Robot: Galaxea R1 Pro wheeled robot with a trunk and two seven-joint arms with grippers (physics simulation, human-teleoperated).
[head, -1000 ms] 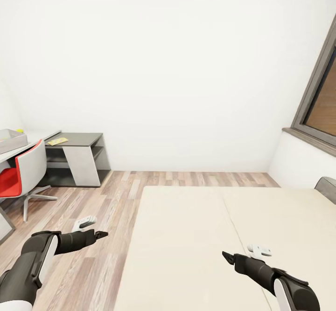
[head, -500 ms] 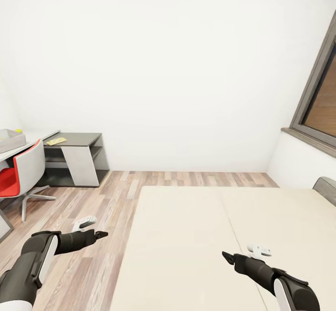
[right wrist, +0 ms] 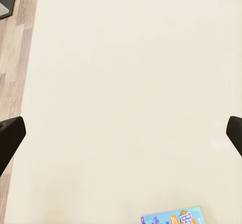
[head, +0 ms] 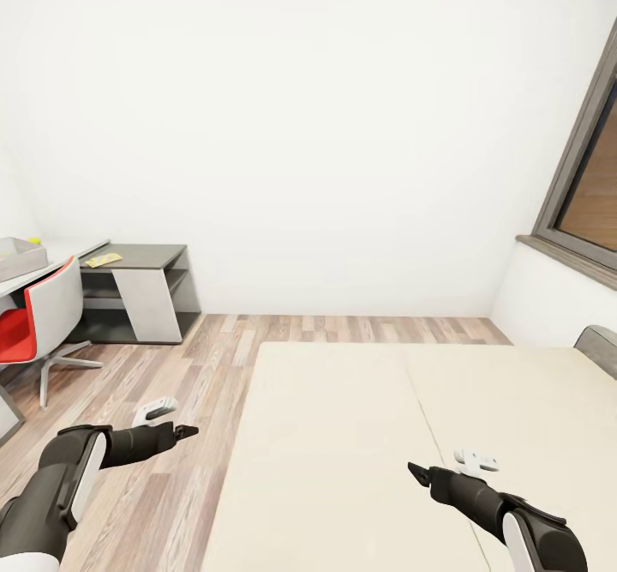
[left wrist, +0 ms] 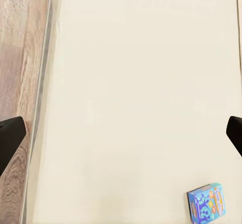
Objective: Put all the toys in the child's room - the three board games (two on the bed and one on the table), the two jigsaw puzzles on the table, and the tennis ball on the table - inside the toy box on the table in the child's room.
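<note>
Both arms are glossy black with white panels, each tapering to a black end effector.

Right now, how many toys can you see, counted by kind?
Board games: 1, the light blue box on the bed.
Jigsaw puzzles: 1, yellowish square on the table.
Tennis balls: 1.
Total: 3.

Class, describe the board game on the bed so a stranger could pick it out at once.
Start at the big beige bed beside the wood floor. Lying flat on the mattress is the board game, a small light blue box with an orange logo, the sole colourful thing on that plain surface.
</note>
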